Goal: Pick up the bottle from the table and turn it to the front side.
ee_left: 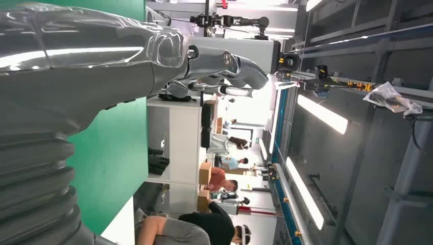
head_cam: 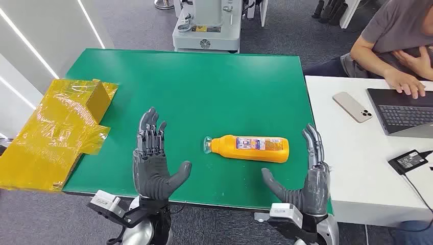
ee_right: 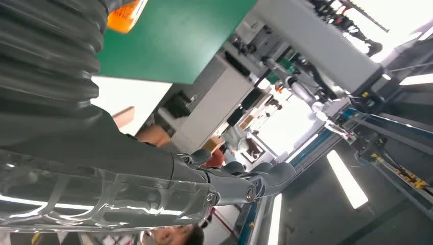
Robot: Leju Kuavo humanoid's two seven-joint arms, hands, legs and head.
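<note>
Both hands are spread wide and hold nothing, as I read the head view: left hand (head_cam: 151, 166) raised over the near edge of the green tabletop (head_cam: 204, 76), right hand (head_cam: 311, 176) near the front right corner, thumbs turned inward toward each other; between them, toward the right hand, the orange bottle (head_cam: 250, 147) lies on its side near the front edge, clear cap pointing at the left hand, printed label facing up; neither hand touches it. I judge it a light, stiff plastic bottle, smooth and apt to roll or slip, so I would take it around the middle of the body, across the label, not by the cap; what is inside it I cannot tell. A yellow film-wrapped box (head_cam: 56, 130) sits on the left end of the tabletop; contents hidden.

Left wrist view: the left hand's fingers (ee_left: 224, 64) are stretched straight, nothing in them; green tabletop beside them.

Right wrist view: the right hand's fingers (ee_right: 240, 186) are extended and bare; a sliver of the orange bottle (ee_right: 122, 15) shows on the green.
</note>
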